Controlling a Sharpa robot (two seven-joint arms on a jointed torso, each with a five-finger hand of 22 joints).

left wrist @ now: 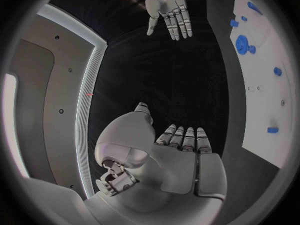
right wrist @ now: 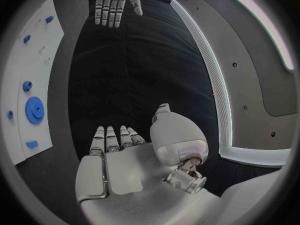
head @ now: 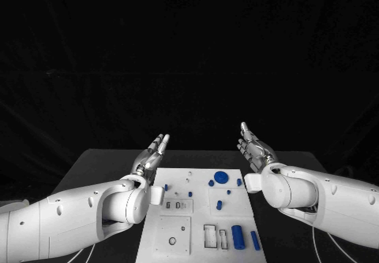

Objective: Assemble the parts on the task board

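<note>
The white task board (head: pixel 170 222) lies in the middle of the table, between my two arms. On its far right part sit a blue gear (head: pixel 221 177) and several small blue pegs (head: pixel 219 205). A blue cylinder (head: pixel 237 236) and a thinner blue rod (head: pixel 255 240) lie near its front right corner. My left hand (head: pixel 151 153) is raised beside the board's far left corner, fingers straight and close together, holding nothing. My right hand (head: pixel 254 147) is raised the same way at the far right corner. The left wrist view shows the left hand (left wrist: pixel 181 142), the right hand (left wrist: pixel 167 10) and the gear (left wrist: pixel 242 43).
The board carries rectangular recesses (head: pixel 210 234) near its front and small holes further back. The black table (head: pixel 95 164) extends to both sides of the board and beyond it. In the right wrist view the board (right wrist: pixel 25 65) lies beside my right hand (right wrist: pixel 115 145).
</note>
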